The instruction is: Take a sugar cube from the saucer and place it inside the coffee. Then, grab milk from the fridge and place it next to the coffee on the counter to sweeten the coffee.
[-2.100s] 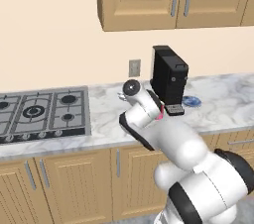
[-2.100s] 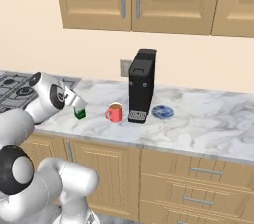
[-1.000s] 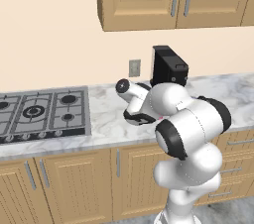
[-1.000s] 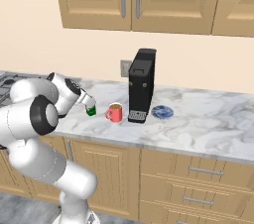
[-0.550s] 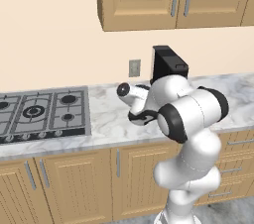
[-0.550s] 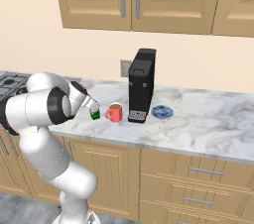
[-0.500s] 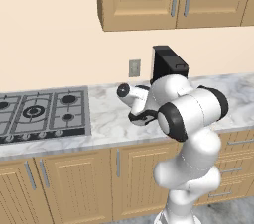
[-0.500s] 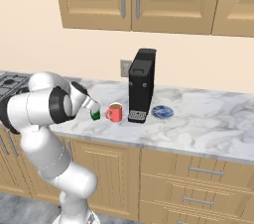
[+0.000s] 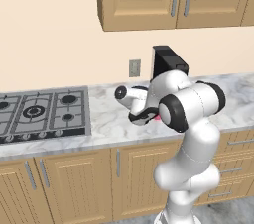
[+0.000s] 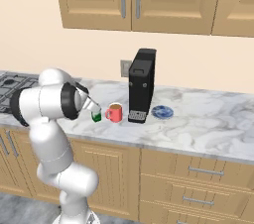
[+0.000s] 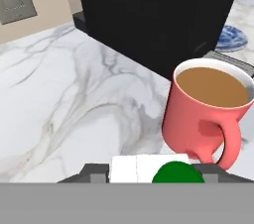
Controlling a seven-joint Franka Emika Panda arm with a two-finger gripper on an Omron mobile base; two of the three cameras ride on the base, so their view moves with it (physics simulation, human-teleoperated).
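Milk [image 10: 96,115], one carton, white top and green bottom, sitting right at the left side of the coffee [image 10: 114,113] on the tabletop [image 10: 208,124], toward the front edge. Clamped between the fingers [image 10: 94,110] partway closed on it, white top and green cap poking up at the bottom of the hand view [image 11: 158,169]. Can't tell whether the carton's base is actually touching the marble or hanging just above it.

One coffee, red mug with brown liquid nearly to the brim [image 11: 209,114], handle turned toward the camera on the hand. One black coffee machine [image 10: 142,84] just right of the mug and behind it. One saucer [image 10: 161,112], blue, further right past the machine, near the middle of the tabletop; no telling from here what's on it. One gas hob [image 9: 37,113] way off toward the left end. One wall socket [image 9: 134,68] on the wall behind. Wooden cupboards above and below.
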